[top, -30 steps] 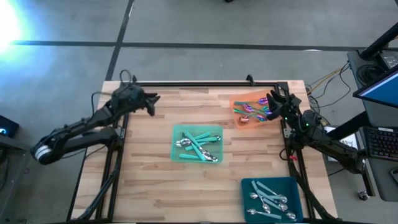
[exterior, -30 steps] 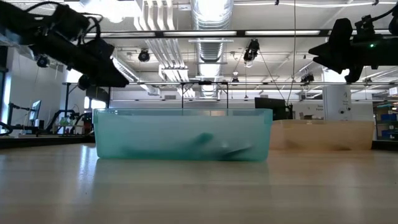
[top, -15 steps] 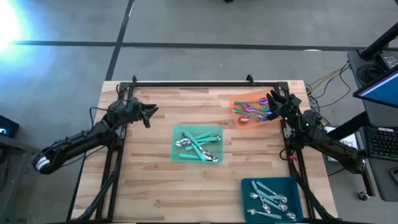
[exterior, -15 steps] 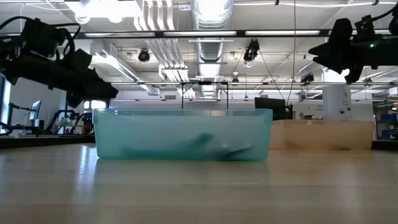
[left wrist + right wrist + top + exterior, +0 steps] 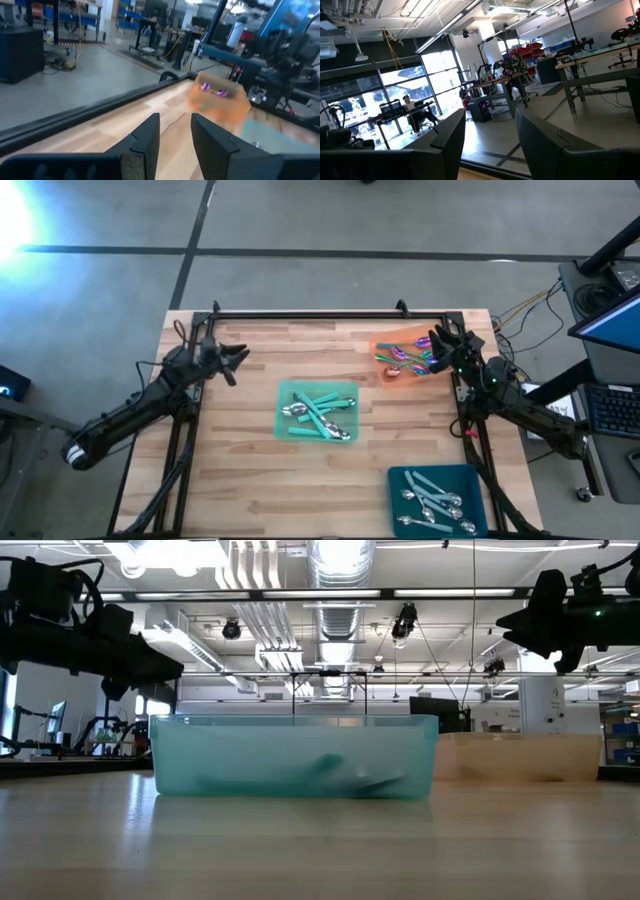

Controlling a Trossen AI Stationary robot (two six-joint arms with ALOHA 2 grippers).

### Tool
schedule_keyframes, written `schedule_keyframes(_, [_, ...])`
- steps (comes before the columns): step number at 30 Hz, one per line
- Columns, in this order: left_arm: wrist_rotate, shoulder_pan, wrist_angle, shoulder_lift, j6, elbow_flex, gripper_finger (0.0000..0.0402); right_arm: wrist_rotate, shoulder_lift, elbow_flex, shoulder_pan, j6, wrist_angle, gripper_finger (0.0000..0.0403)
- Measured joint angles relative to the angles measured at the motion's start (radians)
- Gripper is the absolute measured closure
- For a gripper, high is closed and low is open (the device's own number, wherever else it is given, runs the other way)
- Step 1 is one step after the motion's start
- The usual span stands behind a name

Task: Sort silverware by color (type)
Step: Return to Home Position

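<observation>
Back toward the left edge of the table (image 5: 240,470) slides the left claw (image 5: 238,365), spread apart and empty. Right claw (image 5: 437,350) hangs over the orange tray (image 5: 380,347), spread apart too.

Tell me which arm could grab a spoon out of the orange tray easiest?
Right. The right gripper hovers open at the orange tray's edge, next to its spoons; the left gripper is across the table, near its left side.
</observation>
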Motion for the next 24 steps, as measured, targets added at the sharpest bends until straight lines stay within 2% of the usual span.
schedule_keyframes(13, [-0.009, 0.001, -0.034, -0.266, -0.021, 0.0, 0.0306, 0.0, 0.0, 0.0, 0.0, 0.0, 0.0, 0.0239])
schedule_keyframes(24, [-0.008, 0.0, -0.081, -0.265, -0.023, -0.001, 0.0306, 0.0, 0.005, 0.0, 0.0, 0.0, -0.009, 0.0239])
